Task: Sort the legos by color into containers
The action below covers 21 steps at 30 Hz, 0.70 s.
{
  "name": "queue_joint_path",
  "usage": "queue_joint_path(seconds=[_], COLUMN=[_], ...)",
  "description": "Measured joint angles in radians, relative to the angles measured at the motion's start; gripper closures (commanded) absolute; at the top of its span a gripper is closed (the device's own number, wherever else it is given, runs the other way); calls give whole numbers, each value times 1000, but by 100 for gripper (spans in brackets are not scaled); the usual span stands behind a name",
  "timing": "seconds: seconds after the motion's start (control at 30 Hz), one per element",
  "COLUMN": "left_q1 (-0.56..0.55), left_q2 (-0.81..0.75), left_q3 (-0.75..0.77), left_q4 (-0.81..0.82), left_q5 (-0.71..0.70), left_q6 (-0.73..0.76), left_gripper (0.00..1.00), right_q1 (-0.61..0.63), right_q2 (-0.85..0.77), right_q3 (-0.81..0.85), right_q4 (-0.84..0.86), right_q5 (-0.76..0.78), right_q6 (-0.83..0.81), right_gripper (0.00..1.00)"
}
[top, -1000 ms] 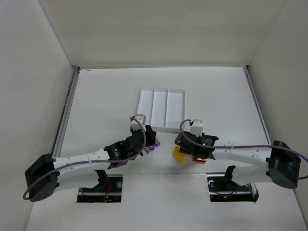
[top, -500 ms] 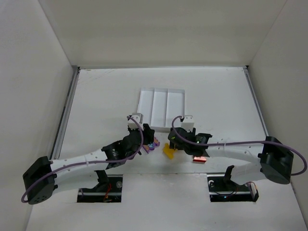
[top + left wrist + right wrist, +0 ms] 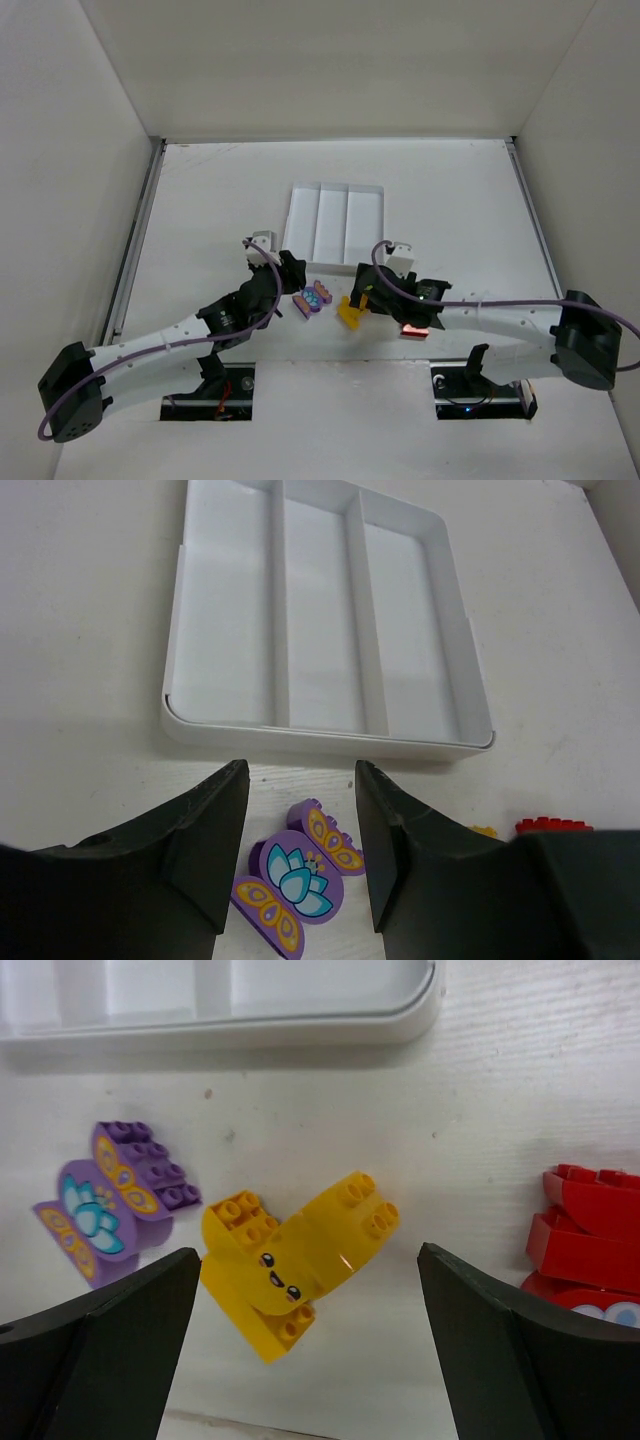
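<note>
A cluster of purple legos (image 3: 297, 878) printed with a flower and wings lies on the table, just in front of the white tray (image 3: 196, 720). My left gripper (image 3: 298, 842) is partly open; its fingers (image 3: 205, 840) are held above the table, clear of the cluster. From above, the purple legos (image 3: 312, 298) lie just right of the left gripper (image 3: 294, 288). A yellow lego (image 3: 293, 1262) with a printed face rests on the table between the wide-open jaws of my right gripper (image 3: 310, 1345). Red legos (image 3: 590, 1242) lie to its right. All three tray compartments (image 3: 335, 222) look empty.
The yellow lego (image 3: 349, 312) and red legos (image 3: 413, 330) lie between the tray and the arm bases. White walls enclose the table on three sides. The tray's near rim (image 3: 300, 1028) is close ahead of both grippers.
My left arm has drawn back to the left and its jaws have widened, leaving the purple legos uncovered. My right gripper has opened wide, with the yellow lego on the table.
</note>
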Motion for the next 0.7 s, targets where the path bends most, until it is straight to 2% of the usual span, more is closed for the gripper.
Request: queue_joint_path(seconds=[0.2, 0.43, 0.57, 0.7], left_q1=[-8, -6, -1, -1], left_q2=[5, -8, -9, -9], left_q3=[-4, -17, -17, -17], left_q4=[0, 3, 3, 3], left_q5=[3, 24, 29, 31], left_q6=[0, 0, 0, 0], left_gripper=[56, 56, 56, 56], right_q1=[-1, -37, -57, -66], right_q2=[138, 181, 194, 195], right_q3=[2, 7, 7, -3], right_q4=[5, 87, 126, 170], right_q5=[-26, -40, -44, -53], right_q6=[33, 51, 52, 55], right_gripper=[4, 11, 12, 22])
